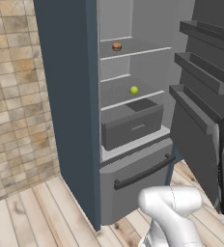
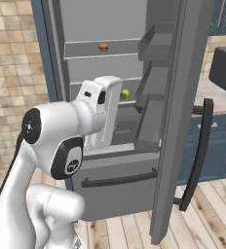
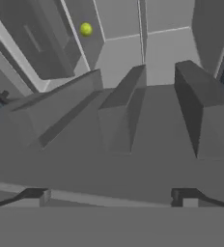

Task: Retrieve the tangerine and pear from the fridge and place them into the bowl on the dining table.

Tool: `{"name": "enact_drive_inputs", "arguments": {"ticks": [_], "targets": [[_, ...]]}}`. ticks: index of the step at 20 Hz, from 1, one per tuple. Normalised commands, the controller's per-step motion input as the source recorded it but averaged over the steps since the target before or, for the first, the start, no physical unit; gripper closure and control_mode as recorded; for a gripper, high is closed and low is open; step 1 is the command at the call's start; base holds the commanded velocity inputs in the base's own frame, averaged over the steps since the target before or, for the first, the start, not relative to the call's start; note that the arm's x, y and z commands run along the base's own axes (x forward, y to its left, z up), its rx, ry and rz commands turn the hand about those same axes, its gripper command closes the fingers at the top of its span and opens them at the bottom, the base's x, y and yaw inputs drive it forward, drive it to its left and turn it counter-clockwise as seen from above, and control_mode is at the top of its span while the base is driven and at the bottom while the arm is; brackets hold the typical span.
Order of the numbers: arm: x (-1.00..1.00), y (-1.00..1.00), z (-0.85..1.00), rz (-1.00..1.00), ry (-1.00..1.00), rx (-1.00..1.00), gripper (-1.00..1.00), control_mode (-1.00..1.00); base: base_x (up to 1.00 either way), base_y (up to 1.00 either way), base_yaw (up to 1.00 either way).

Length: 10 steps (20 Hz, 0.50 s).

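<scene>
Start with the tangerine: it sits on the upper shelf of the fridge, upper middle of the left base view, a small dull orange-brown ball near the shelf's left end. The pear rests one shelf down, centre of that view, bright yellow-green; in the hand view you find it at the upper left.

Both fruits look light and firm, so they should take a moderate pinch, but being round and smooth they will probably roll or squirt out if you catch them off-centre. You'd do best to close across the widest part, level with the middle. Neither fruit touches anything but its shelf.

Below the pear's shelf the grey drawer stands pulled out a little. The open fridge door with its shelves fills the right side of the right base view, its dark bar handle facing you.

The gripper shows as two dark tips at the bottom of the hand view, set wide apart and holding nothing, well short of either fruit. The door shelves lie between the hand and the pear, so you will likely need to swing around them.
</scene>
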Motion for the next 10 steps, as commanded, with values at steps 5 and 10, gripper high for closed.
{"name": "enact_drive_inputs", "arguments": {"ticks": [5,10], "targets": [[0.28,-0.24,0.0,-0.08,0.14,-0.06,-1.0,-1.0,0.0,0.0,0.0],[0.08,-0.45,-0.05,-0.15,0.05,-0.03,-1.0,-1.0,0.0,0.0,0.0]]}}
